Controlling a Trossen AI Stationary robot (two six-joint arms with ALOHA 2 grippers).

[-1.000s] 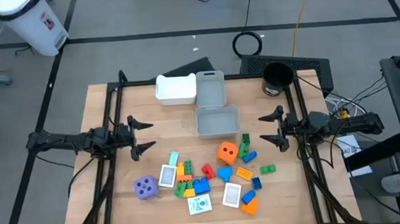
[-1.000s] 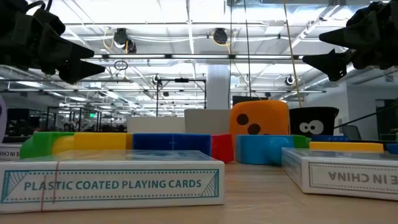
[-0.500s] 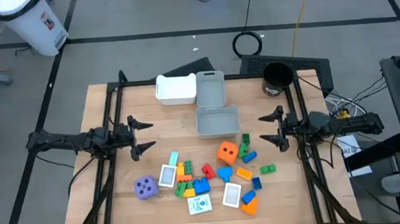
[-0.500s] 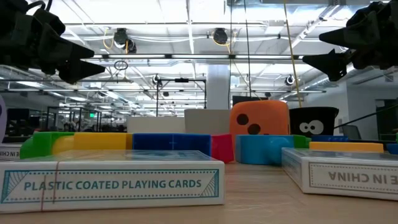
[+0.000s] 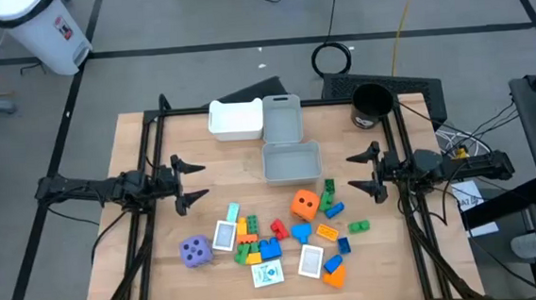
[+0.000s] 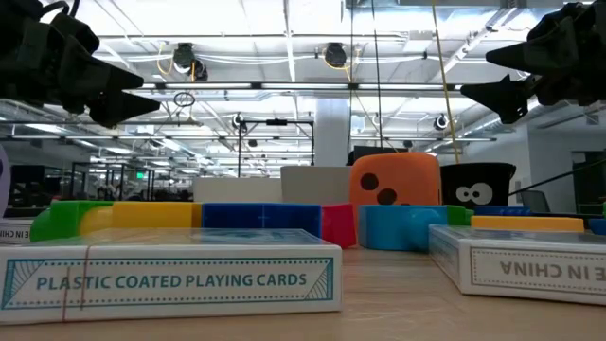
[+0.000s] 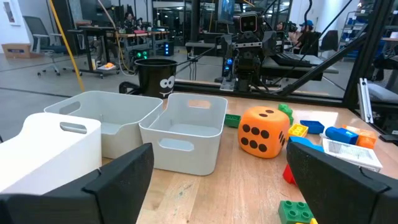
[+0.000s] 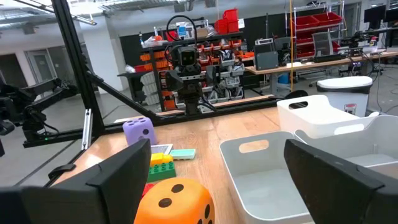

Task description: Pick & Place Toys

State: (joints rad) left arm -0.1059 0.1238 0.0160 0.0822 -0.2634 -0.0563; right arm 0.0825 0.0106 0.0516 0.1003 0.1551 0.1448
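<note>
A: Where are the arms?

B: Both reach in level from the table's sides, facing each other. The left gripper (image 5: pixel 192 183) hangs over the left part of the table, above the surface.

A: And the other?

B: The right gripper (image 5: pixel 362 174) hangs over the right part, mirrored. Both have their fingers spread wide, holding nothing and touching nothing.

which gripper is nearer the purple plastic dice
Left. The left gripper hangs just above-left of the purple plastic dice; the right gripper is across the table.
</note>
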